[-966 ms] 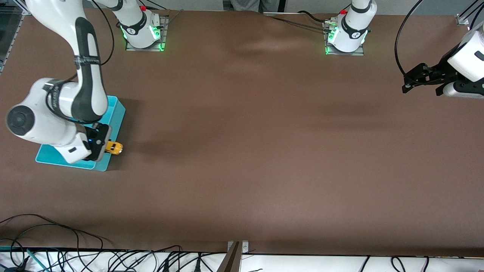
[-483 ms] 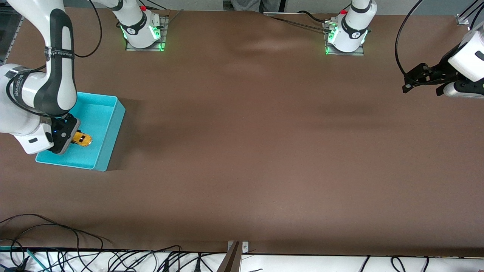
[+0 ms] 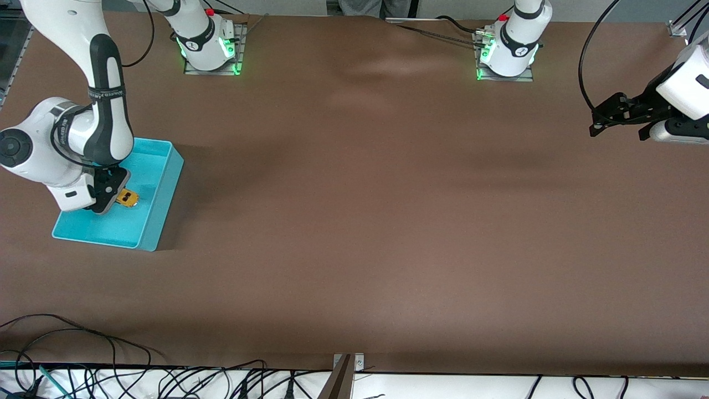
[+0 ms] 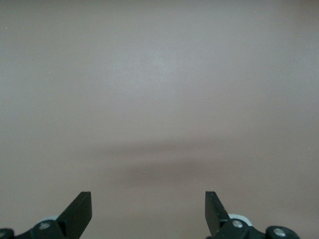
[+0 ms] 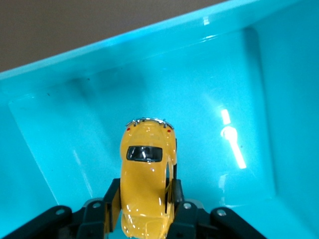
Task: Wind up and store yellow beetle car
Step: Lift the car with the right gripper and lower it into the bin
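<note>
The brown table (image 3: pixel 388 221) lay wide under both arms, and at the right arm's end of it sat the turquoise bin (image 3: pixel 160 188), directly under the working hand. Over that bin hung the right gripper (image 3: pixel 113 195), its fingers closed on the flanks of the yellow beetle car (image 3: pixel 128 198). The right wrist view showed it well: the car (image 5: pixel 145 184) was pinched between the two pads, its body jutting out past the fingertips, aimed down at the bin's floor (image 5: pixel 199 124) and not yet touching it, as far as could be judged. So the storing step looked nearly done.

To finish cleanly, the hand wanted to sink until the wheels were just above the floor, then part its fingers gently, so a wound spring would not send the toy skating into a wall or over the rim. Then straight up, clear of the walls.

The left gripper (image 4: pixel 148 211) waited over bare table at the left arm's end, fingers spread wide, holding nothing.
</note>
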`<state>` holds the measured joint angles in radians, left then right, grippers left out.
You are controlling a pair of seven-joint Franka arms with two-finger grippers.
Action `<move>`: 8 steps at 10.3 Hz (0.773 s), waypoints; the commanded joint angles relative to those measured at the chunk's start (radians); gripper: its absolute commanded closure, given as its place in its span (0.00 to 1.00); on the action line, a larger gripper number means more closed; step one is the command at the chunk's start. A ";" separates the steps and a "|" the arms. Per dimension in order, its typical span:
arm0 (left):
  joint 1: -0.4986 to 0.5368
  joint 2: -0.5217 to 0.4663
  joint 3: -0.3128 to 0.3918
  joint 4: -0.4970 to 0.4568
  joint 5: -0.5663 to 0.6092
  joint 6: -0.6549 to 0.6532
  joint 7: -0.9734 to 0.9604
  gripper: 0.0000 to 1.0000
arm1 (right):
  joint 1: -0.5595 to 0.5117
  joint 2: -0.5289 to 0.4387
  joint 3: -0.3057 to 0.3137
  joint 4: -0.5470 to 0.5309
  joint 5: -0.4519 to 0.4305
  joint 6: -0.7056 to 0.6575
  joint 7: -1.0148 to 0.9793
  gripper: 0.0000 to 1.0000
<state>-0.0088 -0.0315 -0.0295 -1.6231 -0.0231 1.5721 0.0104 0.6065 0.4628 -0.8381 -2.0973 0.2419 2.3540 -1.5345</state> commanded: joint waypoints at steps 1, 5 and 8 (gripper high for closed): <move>0.007 0.012 -0.004 0.028 -0.020 -0.012 -0.003 0.00 | 0.012 -0.021 -0.003 -0.056 0.004 0.047 -0.026 1.00; 0.007 0.012 -0.004 0.028 -0.020 -0.012 -0.003 0.00 | 0.010 -0.003 0.001 -0.082 0.106 0.067 -0.165 1.00; 0.007 0.012 -0.004 0.028 -0.020 -0.012 -0.003 0.00 | 0.007 0.019 0.002 -0.084 0.185 0.070 -0.233 1.00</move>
<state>-0.0088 -0.0315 -0.0295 -1.6231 -0.0231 1.5721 0.0104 0.6083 0.4791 -0.8328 -2.1702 0.3935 2.4023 -1.7302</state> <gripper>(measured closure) 0.000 0.564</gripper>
